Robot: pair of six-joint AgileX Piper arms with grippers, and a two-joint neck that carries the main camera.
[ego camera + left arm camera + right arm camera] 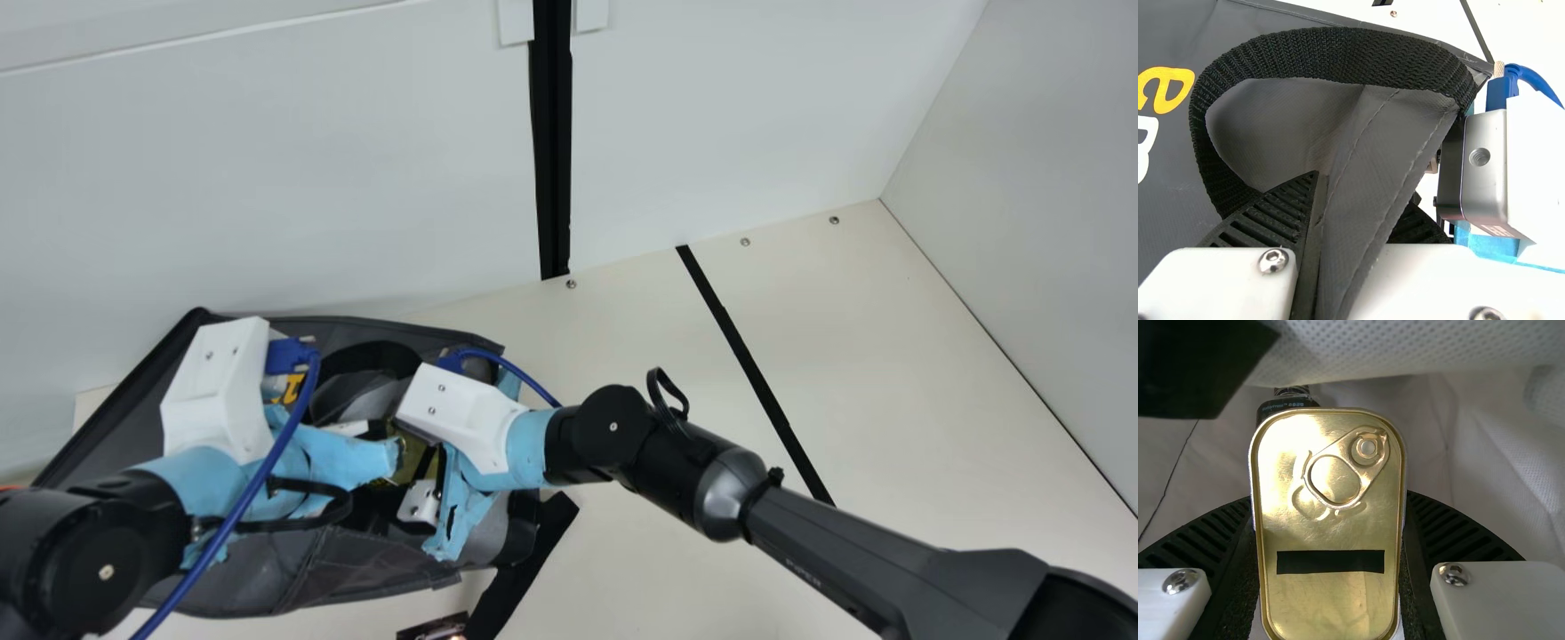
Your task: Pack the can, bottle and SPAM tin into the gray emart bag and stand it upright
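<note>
Main view: gray emart bag (pixel 240 578) on the cream table (pixel 933 382), spread under both arms, near the white wall (pixel 267 178). Part of a yellow marking on it peeks out by the left wrist. Left gripper (pixel 342 453) and right gripper (pixel 462 502), both blue-taped, are over the bag opening, close to each other. Gold of the SPAM tin (pixel 411 455) shows between them. Small dark item (pixel 434 628) with light print at the bottom edge, beside a black strip (pixel 533 556); can't tell what it is.

Left wrist view: left gripper closed down on the bag, one ribbed finger (pixel 1275 213) each side of a gray fabric fold (pixel 1365 167). Black webbing handle (pixel 1331 53) loops up around the fold. Panel lettering: one yellow character, part of a white one under it. Right arm's camera housing just beside.

Right wrist view: tin gripped by its sides, right gripper part-open to the tin's width, lid facing the camera. Pull ring (pixel 1335 480) flat on the gold lid, plain black bar (pixel 1330 562) across it. White lining (pixel 1471 453) around it. Behind the tin, a dark item (pixel 1288 401) with small light print, mostly hidden; bottle or can, can't tell.
</note>
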